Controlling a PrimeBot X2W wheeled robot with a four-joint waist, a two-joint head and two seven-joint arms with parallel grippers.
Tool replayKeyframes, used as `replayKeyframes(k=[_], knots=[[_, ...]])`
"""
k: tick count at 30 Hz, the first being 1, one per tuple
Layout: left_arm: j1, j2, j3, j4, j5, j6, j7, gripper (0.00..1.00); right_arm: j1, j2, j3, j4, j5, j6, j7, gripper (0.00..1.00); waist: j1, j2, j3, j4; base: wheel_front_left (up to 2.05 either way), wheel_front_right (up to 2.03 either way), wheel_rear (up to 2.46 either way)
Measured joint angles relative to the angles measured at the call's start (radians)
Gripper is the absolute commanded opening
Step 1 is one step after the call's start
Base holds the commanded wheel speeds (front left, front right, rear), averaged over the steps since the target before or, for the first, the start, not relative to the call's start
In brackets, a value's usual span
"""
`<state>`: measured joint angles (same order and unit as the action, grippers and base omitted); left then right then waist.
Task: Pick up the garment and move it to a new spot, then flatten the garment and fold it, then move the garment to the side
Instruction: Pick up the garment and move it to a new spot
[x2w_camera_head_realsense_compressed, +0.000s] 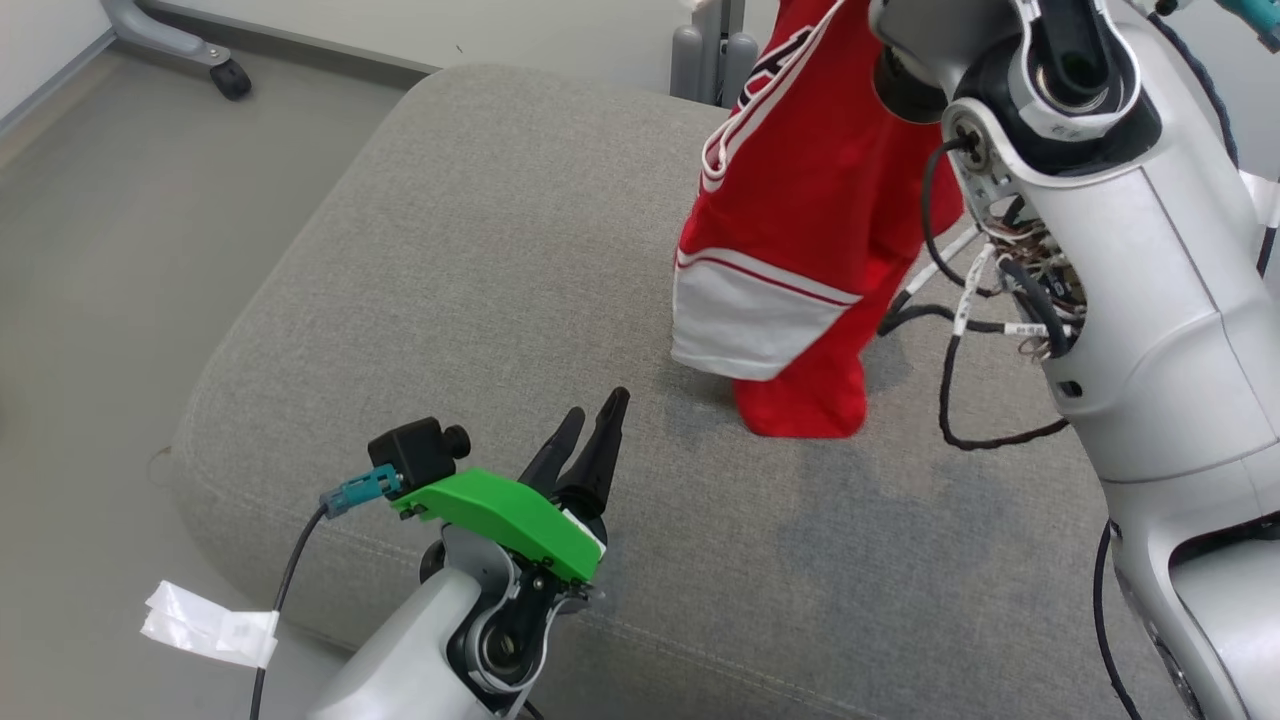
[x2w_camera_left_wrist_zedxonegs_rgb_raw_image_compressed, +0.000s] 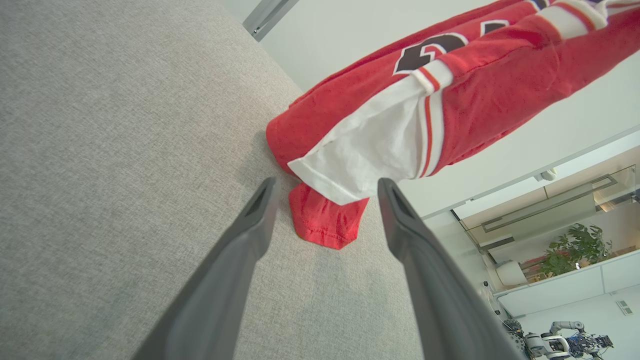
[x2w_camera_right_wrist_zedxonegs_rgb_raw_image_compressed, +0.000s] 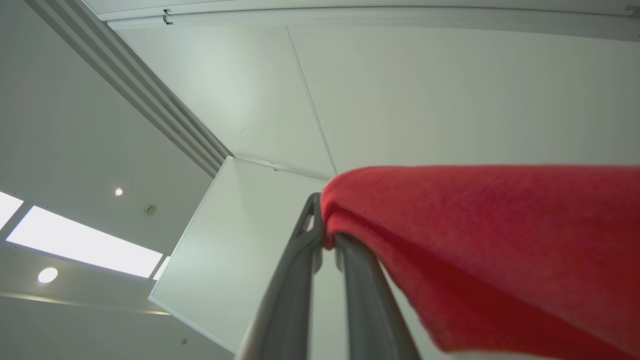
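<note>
The right end effector (x2w_camera_right_wrist_zedxonegs_rgb_raw_image_compressed: 326, 227) is clenching a fold of the red jersey (x2w_camera_right_wrist_zedxonegs_rgb_raw_image_compressed: 500, 225) at the centre of the right wrist view. Its fingers are nearly closed on the cloth and pointing up toward the ceiling (x2w_camera_right_wrist_zedxonegs_rgb_raw_image_compressed: 400, 75). Held that high, the jersey is hanging in a long bunch. In the head view it is dropping from the top edge, right of centre, beside the pale right arm (x2w_camera_head_realsense_compressed: 1130, 250). Its white-banded sleeve (x2w_camera_head_realsense_compressed: 750, 320) is dangling on the left side of the bunch. The lowest red corner seems to be brushing the grey cushion (x2w_camera_head_realsense_compressed: 450, 250) just right of the frame's middle.

The lift is probably there to let the cloth's own weight pull it out of its heap so it can be carried to a fresh spot. With the corner apparently trailing on the cushion, the carry looks barely under way, and flattening and folding are not yet begun.

The left end effector (x2w_camera_head_realsense_compressed: 598, 405) is standing fully released and gripping nothing. It is sitting low in the bottom centre of the head view, near the jersey but apart from it, fingers aimed up and right toward the hanging end. In the left wrist view the sleeve and the red corner are sitting between its two spread fingers. That suggests it is being lined up for a second hold on the lower edge, so the cloth can be stretched between both arms. A single pinch on a bunched fold could slip, and the dragging corner could tuck under.
</note>
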<state>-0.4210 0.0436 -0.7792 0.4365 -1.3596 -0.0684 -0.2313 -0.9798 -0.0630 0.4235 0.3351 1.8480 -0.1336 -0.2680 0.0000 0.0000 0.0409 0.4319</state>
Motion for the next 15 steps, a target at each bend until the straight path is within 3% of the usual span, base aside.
replayKeyframes(k=[10,15], knots=[[0.014,0.000,0.015,-0.009,0.000,0.019,-0.008,1.00,0.002,-0.003,-0.129,0.355,-0.097,0.000,-0.002,0.00,0.0000,0.0000,-0.007,-0.018,0.00,0.00,0.00],[0.017,0.002,0.020,-0.019,0.002,0.029,-0.008,1.00,0.058,-0.068,-0.249,0.473,-0.166,0.000,0.006,0.00,0.0000,0.0000,0.008,-0.057,0.00,0.00,0.00]])
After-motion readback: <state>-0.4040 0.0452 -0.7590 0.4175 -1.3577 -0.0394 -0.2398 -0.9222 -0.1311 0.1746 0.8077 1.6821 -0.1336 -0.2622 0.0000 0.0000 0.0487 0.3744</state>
